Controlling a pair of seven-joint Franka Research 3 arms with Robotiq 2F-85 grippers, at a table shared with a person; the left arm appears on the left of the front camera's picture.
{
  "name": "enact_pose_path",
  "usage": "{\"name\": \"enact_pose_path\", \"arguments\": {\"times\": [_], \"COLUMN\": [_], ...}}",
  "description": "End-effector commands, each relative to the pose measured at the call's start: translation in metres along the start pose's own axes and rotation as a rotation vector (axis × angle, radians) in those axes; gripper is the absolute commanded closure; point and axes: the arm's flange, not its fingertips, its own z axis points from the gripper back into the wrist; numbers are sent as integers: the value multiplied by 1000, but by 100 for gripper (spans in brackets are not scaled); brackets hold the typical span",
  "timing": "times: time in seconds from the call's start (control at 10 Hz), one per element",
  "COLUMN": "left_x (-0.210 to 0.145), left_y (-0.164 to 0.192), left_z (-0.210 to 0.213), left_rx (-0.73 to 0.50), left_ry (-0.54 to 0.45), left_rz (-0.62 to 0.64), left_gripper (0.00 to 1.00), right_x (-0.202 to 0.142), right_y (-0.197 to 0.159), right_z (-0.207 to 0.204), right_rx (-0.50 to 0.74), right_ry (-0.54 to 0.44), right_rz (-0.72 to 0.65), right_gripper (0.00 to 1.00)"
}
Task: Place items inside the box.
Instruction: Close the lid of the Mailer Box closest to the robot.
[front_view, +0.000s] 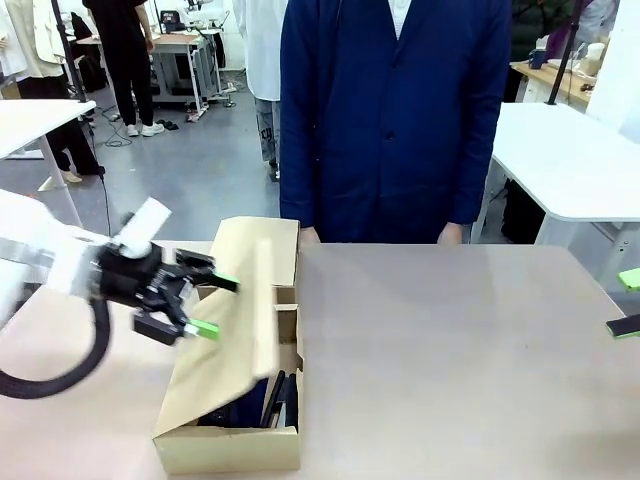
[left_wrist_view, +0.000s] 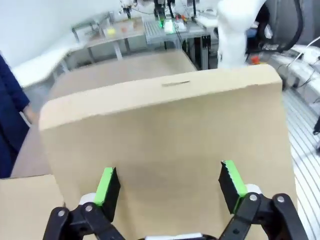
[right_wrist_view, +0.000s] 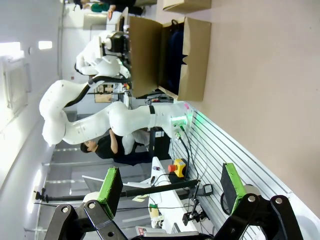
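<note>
The cardboard box (front_view: 230, 445) lies at the front left of the table, its big lid flap (front_view: 225, 330) leaning half down over the opening. Dark items (front_view: 268, 400) show inside, under the flap; I cannot tell which ones they are. My left gripper (front_view: 216, 306) is open at the flap's outer face, with nothing between its fingers. The left wrist view has the flap (left_wrist_view: 165, 125) right in front of that gripper (left_wrist_view: 168, 186). My right gripper (front_view: 628, 302) is open at the table's right edge, far from the box. Its wrist view shows this gripper (right_wrist_view: 171, 186) empty and the box (right_wrist_view: 192, 55) far off.
A person in a navy coat (front_view: 395, 120) stands at the far edge, hands low behind the table. Bare tan tabletop (front_view: 450, 350) spreads right of the box. A small side flap (front_view: 287, 300) stands up at the box's right wall.
</note>
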Motion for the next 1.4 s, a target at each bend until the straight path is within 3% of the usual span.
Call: {"name": "enact_pose_path", "arguments": {"times": [0.0,0.3,0.7,1.0,1.2,1.3], "left_x": [-20,-33,-5,37,34,24], "left_y": [-109,-113,-108,-116,-123,-127], "left_z": [-52,-58,-18,82,136,173], "left_rx": [27,35,118,-61,-46,31], "left_ry": [35,106,92,-11,-84,-133], "left_rz": [-30,-43,22,313,495,811], "left_gripper": [0,0,0,0,0,0], "right_x": [2,2,2,2,2,2], "right_y": [4,4,4,4,4,4], "right_z": [2,2,2,2,2,2], "right_rx": [12,12,12,12,12,12], "right_ry": [-6,-6,-6,-6,-6,-6], "right_rz": [-3,-3,-3,-3,-3,-3], "right_gripper": [0,0,0,0,0,0]}}
